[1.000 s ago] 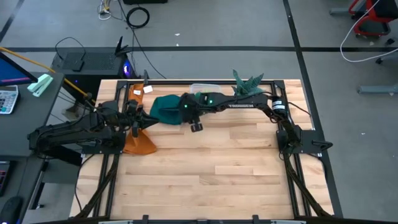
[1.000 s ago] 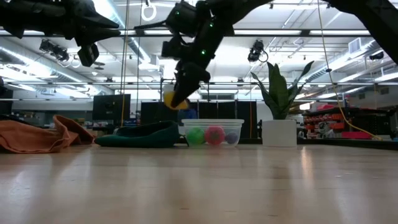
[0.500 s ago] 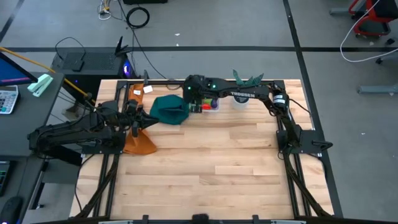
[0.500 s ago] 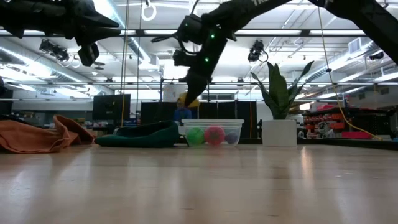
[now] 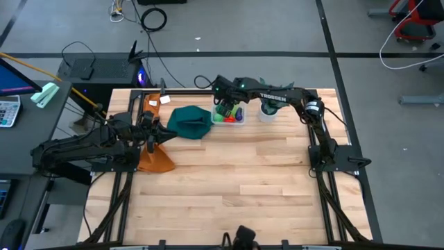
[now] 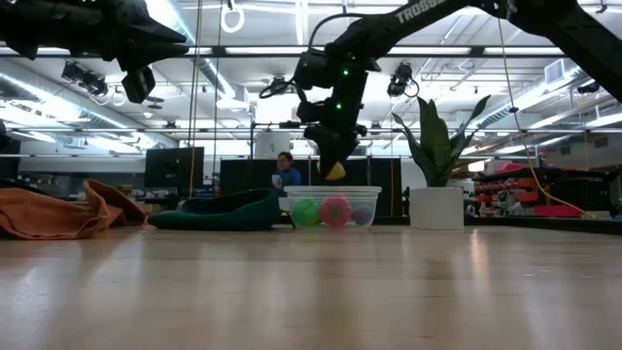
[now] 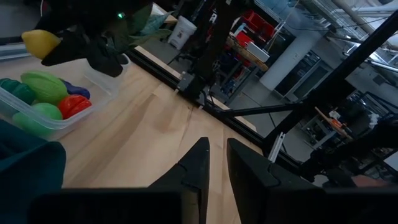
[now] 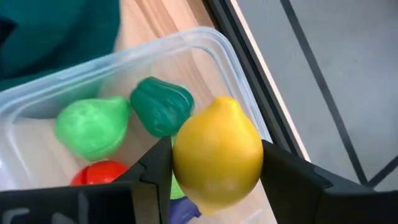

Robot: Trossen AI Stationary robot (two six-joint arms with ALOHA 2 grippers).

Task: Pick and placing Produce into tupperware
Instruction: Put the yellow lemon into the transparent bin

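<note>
Pale wooden planks make up the table [image 5: 229,173], framed by dark rails. Seen from above, with twelve o'clock at the far edge, two dark robot arms reach over it.

At about nine o'clock the left arm waits above an orange cloth [image 5: 156,158]. Its left claw [image 5: 149,132] has its two fingers [image 7: 198,163] almost together, with only a narrow slit between them and nothing in it.

From three o'clock the right arm stretches across toward twelve o'clock. Its right claw [image 6: 333,167] hangs just above the clear plastic box [image 5: 241,119] and is about half open, with both fingers pressed against a yellow toy lemon [image 8: 217,151], which it holds in the air over the box.

A dark green folded cloth [image 5: 189,121] lies just beside the box, on its nine o'clock side. A white pot with a leafy green plant [image 6: 435,204] stands near the box on its three o'clock side.

Inside the box lie five small toy pieces, close together: a light green pear shape [image 8: 93,126], a second light green piece, a dark green ridged piece [image 8: 161,104], a red piece [image 8: 102,172] and a purple one [image 8: 186,211] mostly hidden under the lemon.

Beyond the table, in the room behind, a person [image 6: 284,173] sits far off.
</note>
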